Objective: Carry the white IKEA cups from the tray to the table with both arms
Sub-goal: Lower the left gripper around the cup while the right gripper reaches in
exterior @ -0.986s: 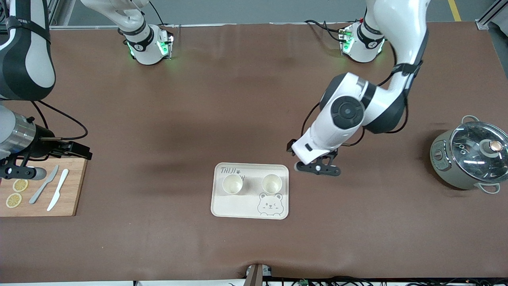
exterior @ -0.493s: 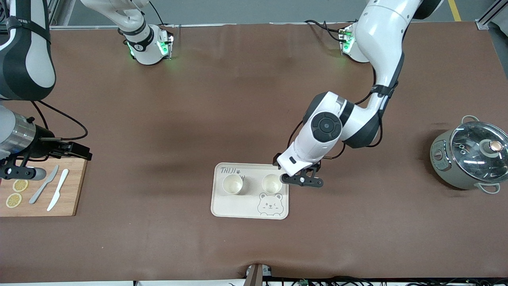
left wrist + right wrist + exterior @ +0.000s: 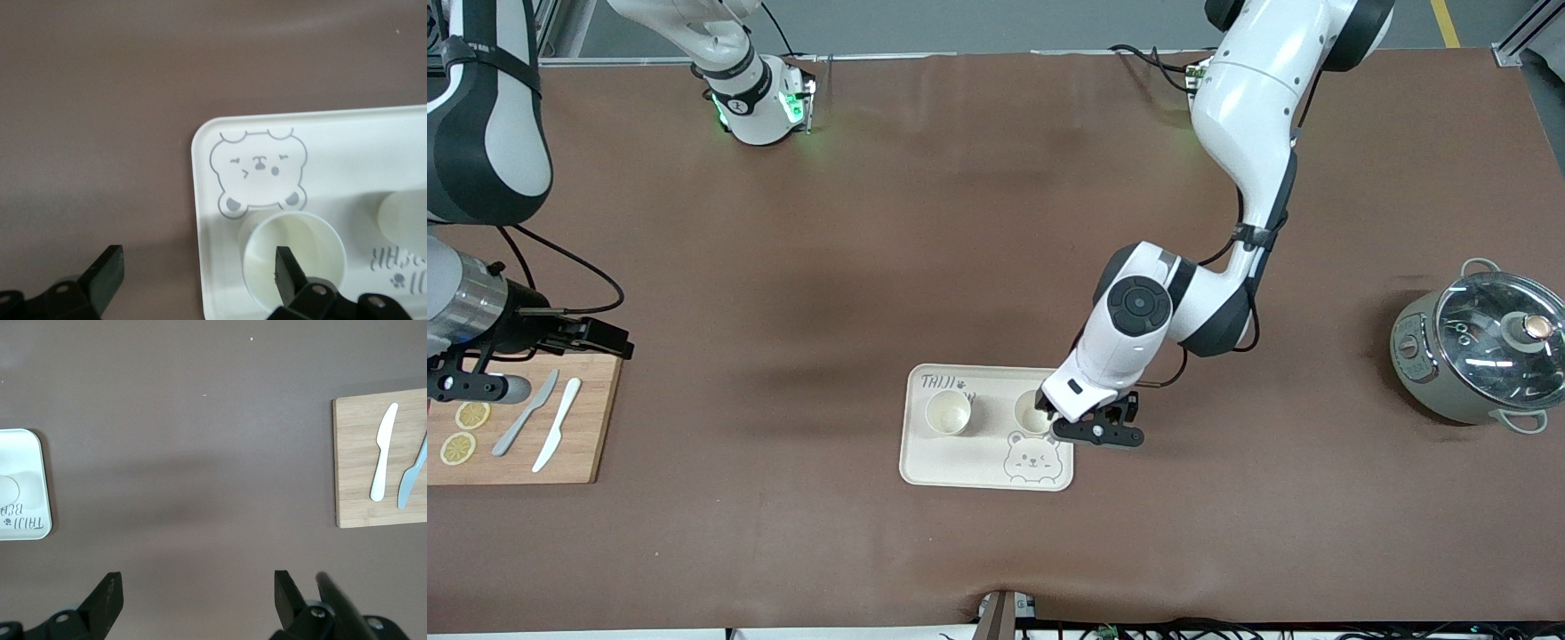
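Left gripper (image 3: 1069, 425) over tray (image 3: 938, 462) edge, fingers (image 3: 288, 273) spread, one over cup (image 3: 1033, 412). Second cup (image 3: 948, 412) beside it. Right gripper (image 3: 193, 600) waits, spread, near cutting board (image 3: 578, 444).

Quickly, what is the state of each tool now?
Left tool: open, holding nothing, one finger over the cup on the tray.
Right tool: open, holding nothing, waiting over the table.

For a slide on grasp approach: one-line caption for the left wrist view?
Open left tool straddles the rim of a white cup on the bear tray.
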Tool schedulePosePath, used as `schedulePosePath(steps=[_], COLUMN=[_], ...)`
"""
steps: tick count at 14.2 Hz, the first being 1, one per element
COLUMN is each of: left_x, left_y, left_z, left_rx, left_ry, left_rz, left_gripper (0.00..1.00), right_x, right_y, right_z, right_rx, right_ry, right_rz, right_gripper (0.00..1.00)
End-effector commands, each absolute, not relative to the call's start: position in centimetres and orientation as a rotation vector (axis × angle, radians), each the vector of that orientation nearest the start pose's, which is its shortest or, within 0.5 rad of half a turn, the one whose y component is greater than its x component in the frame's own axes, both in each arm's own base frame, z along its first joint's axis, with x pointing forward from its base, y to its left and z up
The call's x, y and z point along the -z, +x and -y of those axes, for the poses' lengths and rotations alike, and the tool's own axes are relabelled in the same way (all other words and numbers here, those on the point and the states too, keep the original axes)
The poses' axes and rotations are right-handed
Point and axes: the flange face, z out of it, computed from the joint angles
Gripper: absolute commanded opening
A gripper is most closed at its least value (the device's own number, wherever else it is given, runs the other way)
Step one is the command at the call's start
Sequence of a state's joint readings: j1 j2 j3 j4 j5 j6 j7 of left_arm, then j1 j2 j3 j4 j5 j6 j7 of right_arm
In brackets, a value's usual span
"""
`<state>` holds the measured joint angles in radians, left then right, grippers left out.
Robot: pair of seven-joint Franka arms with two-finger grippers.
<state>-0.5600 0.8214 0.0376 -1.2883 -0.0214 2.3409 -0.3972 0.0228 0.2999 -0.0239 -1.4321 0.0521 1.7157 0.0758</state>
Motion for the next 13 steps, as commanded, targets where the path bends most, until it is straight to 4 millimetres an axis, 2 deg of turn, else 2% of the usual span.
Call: schedulePosePath(steps=[1, 3, 5, 10, 11, 13], left_x=[-27.5, -27.0, -25.8, -23.2, -22.8, -22.7], left_y=[66.9, 66.8, 65.9, 64.8, 64.9, 64.7], left_z=[39.6, 39.7, 41.0, 42.7, 42.5, 42.8], left_rx=[0.396, 0.386, 0.364, 0.363, 0.362, 0.36], left_ry=[-3.196, -3.197, -3.196, -3.199, -3.195, -3.195], left_rz=[-0.216, -0.214, -0.23, -0.225, -0.213, -0.22], left_gripper=[1.0, 1.0, 1.0, 1.0, 1.0, 1.0], right_x=[-52.3, -52.1, -51.6, -50.7, -50.3, -49.9], right_y=[65.2, 65.3, 65.7, 66.4, 66.6, 66.8], right_z=[-0.9, -0.9, -1.0, -2.7, -3.2, -4.7], right_rx=[-0.015, -0.015, -0.004, 0.03, 0.034, 0.046], right_ry=[-3.083, -3.083, -3.082, -3.081, -3.079, -3.08], right_rz=[-0.137, -0.139, -0.139, -0.134, -0.126, -0.124], right_gripper=[1.0, 1.0, 1.0, 1.0, 1.0, 1.0])
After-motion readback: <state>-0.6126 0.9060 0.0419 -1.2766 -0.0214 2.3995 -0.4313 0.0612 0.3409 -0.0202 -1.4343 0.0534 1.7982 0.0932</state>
